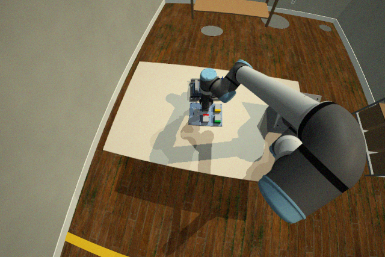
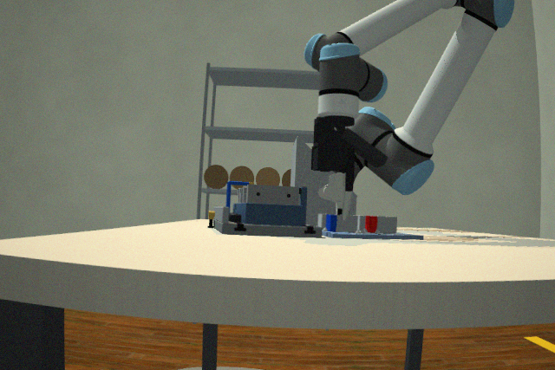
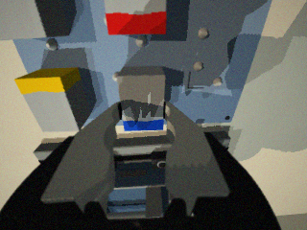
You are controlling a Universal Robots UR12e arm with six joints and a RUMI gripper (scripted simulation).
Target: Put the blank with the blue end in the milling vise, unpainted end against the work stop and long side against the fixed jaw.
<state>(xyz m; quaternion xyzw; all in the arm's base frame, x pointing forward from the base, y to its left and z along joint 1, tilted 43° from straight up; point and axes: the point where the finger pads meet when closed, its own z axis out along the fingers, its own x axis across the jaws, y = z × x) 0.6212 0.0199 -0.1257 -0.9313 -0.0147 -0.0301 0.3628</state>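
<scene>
Wrist view: gripper [image 3: 142, 120] pinches the blue-ended blank [image 3: 142, 103] across its width, seemingly still on the plate [image 3: 221, 62]; ready to lift.

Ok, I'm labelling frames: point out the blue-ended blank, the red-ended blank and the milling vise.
blue-ended blank [image 3: 142, 125], wrist view, its blue end face.
red-ended blank [image 3: 136, 23], wrist view, its red end.
milling vise [image 2: 268, 213], exterior view, its blue body.

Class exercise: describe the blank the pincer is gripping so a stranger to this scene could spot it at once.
On the pale table, find the blue plate beside the milling vise. The pincer is shut on a grey blank there. Its end is blue, whereas its neighbours' ends are red, yellow or green.
</scene>
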